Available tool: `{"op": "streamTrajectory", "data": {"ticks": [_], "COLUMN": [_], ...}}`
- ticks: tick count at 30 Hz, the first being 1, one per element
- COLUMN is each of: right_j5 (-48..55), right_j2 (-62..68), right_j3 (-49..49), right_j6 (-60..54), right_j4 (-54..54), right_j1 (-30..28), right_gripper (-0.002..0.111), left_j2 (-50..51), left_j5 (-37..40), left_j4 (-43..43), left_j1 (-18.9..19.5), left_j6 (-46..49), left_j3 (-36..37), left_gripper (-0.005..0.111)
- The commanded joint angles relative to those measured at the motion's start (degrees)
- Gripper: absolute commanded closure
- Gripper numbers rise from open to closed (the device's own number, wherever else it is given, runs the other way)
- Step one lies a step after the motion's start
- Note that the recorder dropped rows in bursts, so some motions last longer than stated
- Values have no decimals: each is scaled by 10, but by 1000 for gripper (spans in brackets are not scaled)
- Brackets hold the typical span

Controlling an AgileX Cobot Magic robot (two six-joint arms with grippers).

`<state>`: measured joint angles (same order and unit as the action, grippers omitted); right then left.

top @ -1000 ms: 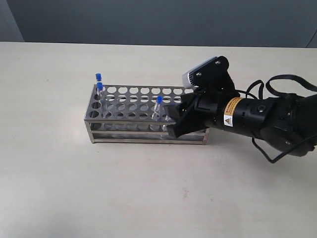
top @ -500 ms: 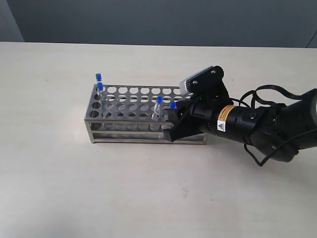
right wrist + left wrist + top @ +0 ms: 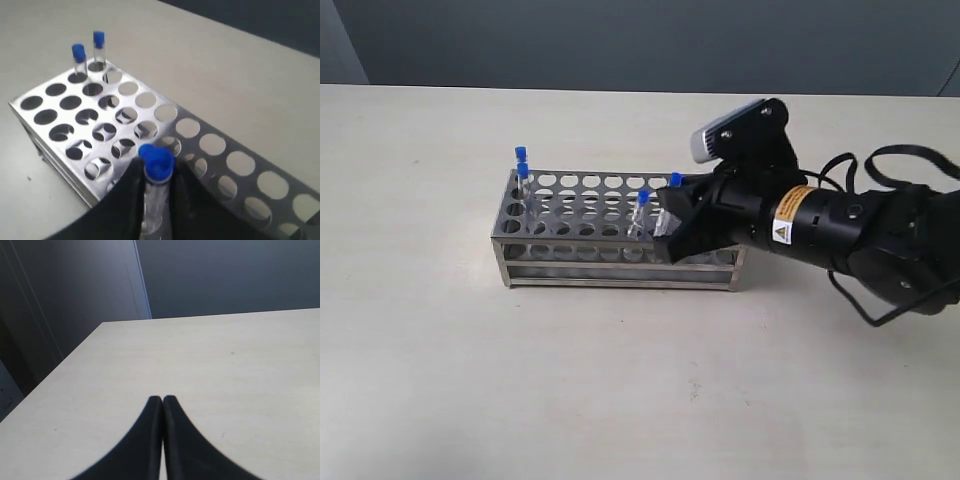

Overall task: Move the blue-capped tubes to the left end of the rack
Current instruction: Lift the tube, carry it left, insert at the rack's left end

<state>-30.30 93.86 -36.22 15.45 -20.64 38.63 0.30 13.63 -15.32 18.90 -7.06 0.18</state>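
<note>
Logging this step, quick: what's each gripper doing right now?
Left gripper: shut, empty.
Right gripper: shut on a blue-capped tube.

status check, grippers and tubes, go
Left gripper shut, empty, over bare table. Right gripper shut on one blue-capped tube above the rack. Two tubes at left end; mid-rack tube stands in the path left.
</note>
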Motion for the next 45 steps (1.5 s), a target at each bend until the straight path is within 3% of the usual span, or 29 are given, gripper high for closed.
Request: {"op": "streamTrajectory", "data": {"ticks": [1, 12, 18, 29, 45], "right_j5": [14, 45, 59, 75, 151], "right_j2": [-56, 33, 110, 172, 178], "right_j3": [-13, -190, -264, -297, -328], "right_j6": [-5, 8, 19, 59, 46], "right_j4": [-11, -48, -48, -86, -86], "right_j1": [3, 96, 115, 151, 151], "right_gripper": [108, 108, 108, 108, 108], "left_j2": [-3, -3, -3, -3, -3], "left_j5": [-3, -3, -3, -3, -3], "left_j4": [-1, -1, -1, -1, -1], "left_j1": [-1, -1, -1, -1, -1], "left_j6": [-2, -2, -2, -2, -2], "left_j3": [-2, -2, -2, -2, -2], "left_gripper": [106, 106, 106, 106, 106]}}
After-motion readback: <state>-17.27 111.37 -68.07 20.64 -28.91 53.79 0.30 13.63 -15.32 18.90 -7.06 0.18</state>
